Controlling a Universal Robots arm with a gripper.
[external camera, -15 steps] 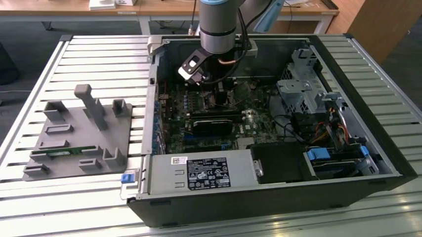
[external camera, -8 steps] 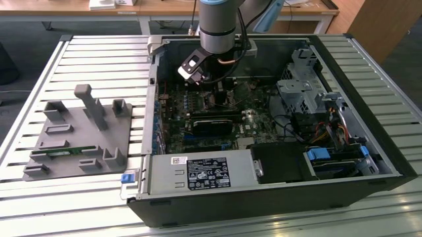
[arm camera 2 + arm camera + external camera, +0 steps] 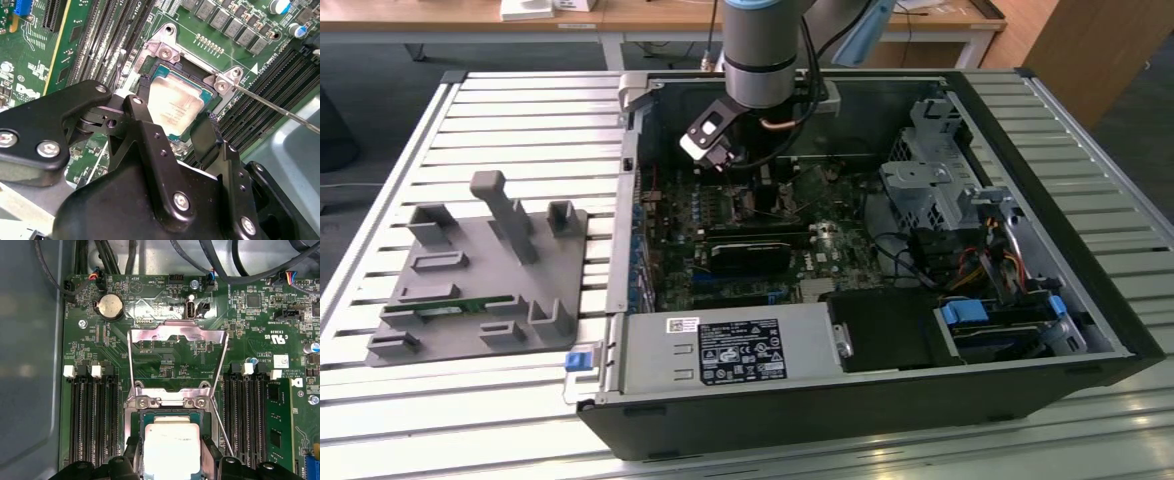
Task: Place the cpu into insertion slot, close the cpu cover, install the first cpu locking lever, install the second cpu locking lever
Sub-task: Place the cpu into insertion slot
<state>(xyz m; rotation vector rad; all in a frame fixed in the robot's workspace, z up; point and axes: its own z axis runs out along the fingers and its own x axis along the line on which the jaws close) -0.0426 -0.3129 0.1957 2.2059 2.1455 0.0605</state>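
Note:
The cpu (image 3: 171, 447), a pale silver square chip, lies in the insertion slot (image 3: 167, 401) on the green motherboard; in the second wrist view the cpu (image 3: 177, 102) shows level inside the silver rim (image 3: 165, 49). My gripper (image 3: 171, 462) straddles it, with its black fingers (image 3: 207, 132) open on either side of the chip. The cpu cover (image 3: 177, 334) stands open, tilted up behind the slot. A thin wire locking lever (image 3: 280, 111) sticks out unlatched beside the slot. In the exterior view my gripper (image 3: 747, 168) reaches down into the open computer case (image 3: 1014, 300).
Long black memory slots (image 3: 95, 415) flank the socket on both sides. A coin battery (image 3: 111, 306) and cables (image 3: 210, 260) lie beyond the cover. A black card (image 3: 750, 255), a power supply (image 3: 720, 350) and a drive cage (image 3: 927, 190) fill the case. A grey fixture (image 3: 480, 270) sits on the slatted table.

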